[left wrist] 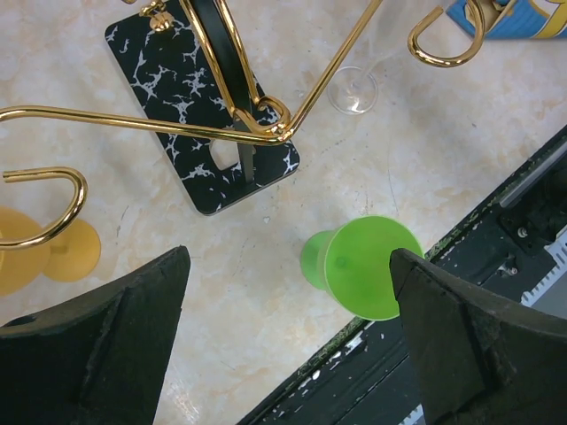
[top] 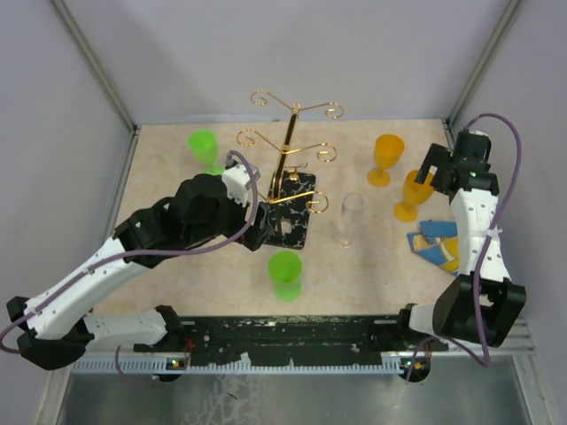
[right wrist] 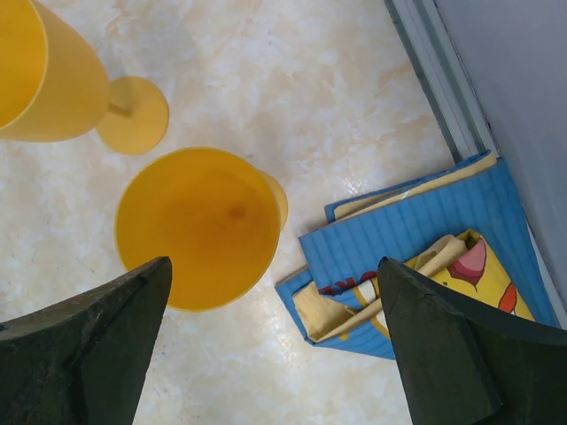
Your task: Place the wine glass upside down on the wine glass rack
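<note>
Wine glass rack (top: 285, 168): a gold wire stand with curled-end arms on a central pole. It stands upright on its black, white-veined base (top: 299, 226), about mid-table (top: 177, 266).

Six wine glasses stand on the tabletop around the rack, none touching it:
- **Far green glass** (top: 204, 149): to the left of the rack, towards the far edge.
- **Left orange glass**: to the left of the rack, hidden under the left arm in the top view.
- **Near green glass** (top: 285, 274): just in front of the rack's base, apart from it.
- **Clear glass** (top: 352, 217): just to the right of the base.
- **Far orange glass** (top: 387, 158): well to the right of the rack.
- **Near orange glass** (top: 414, 195): well to the right of the rack, closer to the arms than the far orange one. The right wrist view looks straight down into its bowl, rim uppermost.
- **Folded blue-and-yellow printed cloth** (top: 436, 243): farther right of the rack than the orange glasses, lying flat by the table's right edge.

Left gripper (left wrist: 288, 257): it hangs at the near left side of the rack's base. Its fingers are spread as wide as they go and grip nothing. In the left wrist view the near green glass shows below, between the fingers.

Right gripper (right wrist: 273, 261): far to the right of the rack, above the near orange glass. Its fingers are likewise fully spread and it carries nothing. The wrist view does not show whether it touches the glass.
</note>
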Motion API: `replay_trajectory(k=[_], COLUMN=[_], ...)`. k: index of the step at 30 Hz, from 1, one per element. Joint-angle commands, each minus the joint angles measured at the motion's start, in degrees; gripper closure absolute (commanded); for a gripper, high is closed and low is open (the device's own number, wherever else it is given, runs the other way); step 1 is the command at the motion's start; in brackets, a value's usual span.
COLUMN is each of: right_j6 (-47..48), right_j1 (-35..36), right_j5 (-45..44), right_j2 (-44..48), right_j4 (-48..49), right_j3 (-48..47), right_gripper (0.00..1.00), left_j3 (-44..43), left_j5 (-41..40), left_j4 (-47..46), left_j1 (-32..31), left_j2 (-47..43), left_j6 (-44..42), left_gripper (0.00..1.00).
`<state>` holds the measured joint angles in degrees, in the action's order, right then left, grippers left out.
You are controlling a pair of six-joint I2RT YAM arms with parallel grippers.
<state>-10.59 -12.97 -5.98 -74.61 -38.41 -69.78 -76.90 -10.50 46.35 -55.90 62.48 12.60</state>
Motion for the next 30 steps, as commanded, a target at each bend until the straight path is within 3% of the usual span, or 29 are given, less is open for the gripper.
replay_trajectory(k=[1,11,16,20,25,30], right_j6=[0.4,0.7,0.6,0.7,0.8,0.9], right_j1=[-0.4,-0.3,-0.4,-0.4,-0.4,-0.4], right_j5=[-0.6,-0.4,-1.1,-0.9,-1.0,-1.2], right_j2=[1.9,2.1,2.3,2.6,2.6,2.9], right_j4=[2.0,2.0,2.3,2.6,2.5,2.4], right_j3=[-0.7,-0.6,-0.4,-0.1,-0.2,-0.3], right_gripper=[0.01,0.01,0.01,0.01,0.01,0.01], left_j3=[-0.9,-0.4,0.3,4.3,9.6,15.2], left_j5=[-1.2,-1.5,2.4,8.5,15.6,13.1], left_j4=[-1.1,-1.3,-1.5,-5.1,-6.3,-9.7], left_j1=[-0.3,-0.3,-0.3,-0.3,-0.4,-1.6], left_j2=[-1.9,-2.0,-3.1,-5.8,-5.8,-5.1], left_j6=[0.2,0.6,-2.9,-5.9,-3.6,-0.9], left_gripper=[0.0,0.0,0.0,0.0,0.0,0.05])
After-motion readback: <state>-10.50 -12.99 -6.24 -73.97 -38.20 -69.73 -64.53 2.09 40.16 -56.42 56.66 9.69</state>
